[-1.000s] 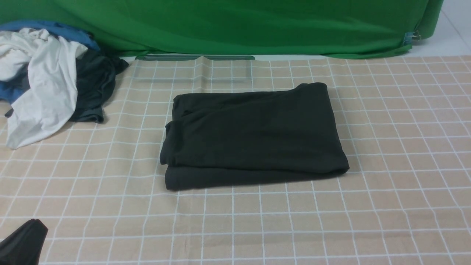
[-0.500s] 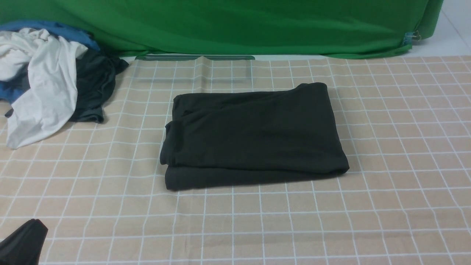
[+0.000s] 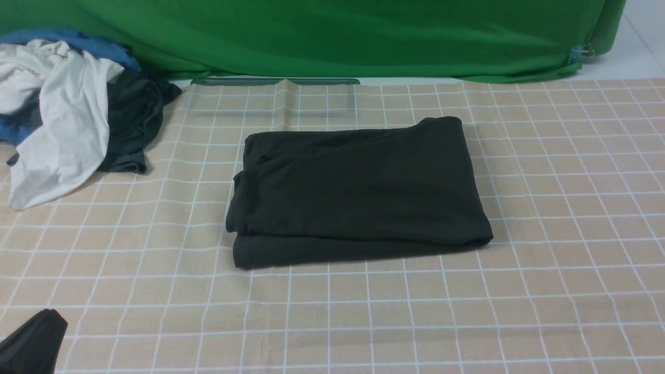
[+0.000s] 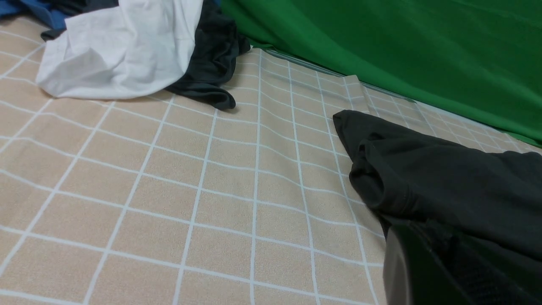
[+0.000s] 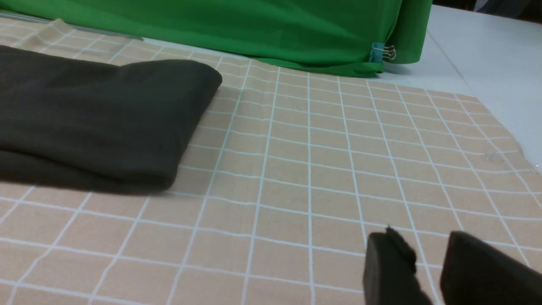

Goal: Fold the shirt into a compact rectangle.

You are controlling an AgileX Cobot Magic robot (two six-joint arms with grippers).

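the soft black cotton-like t-shirt [image 3: 358,192] lies folded into a thick, roughly rectangular stack in the middle of the beige cloth with a white grid [image 3: 545,218], its edges rounded and its layers stepped along the near and left sides. a crumpled white garment [image 3: 57,130] sits on a smaller dark grey garment [image 3: 132,124] and some blue fabric [image 3: 78,40] at the far left, in front of a draped green backdrop [image 3: 337,36].

nothing has shifted since the earlier frames; the shirt and both arms are in the same places.

the left gripper [image 3: 31,343] shows only as a dark corner, its jaws hidden but closed with nothing in them. the right gripper [image 5: 427,271] is cut off at the frame edge, its two fingers parted over bare cloth, well apart from the shirt. no print is visible.
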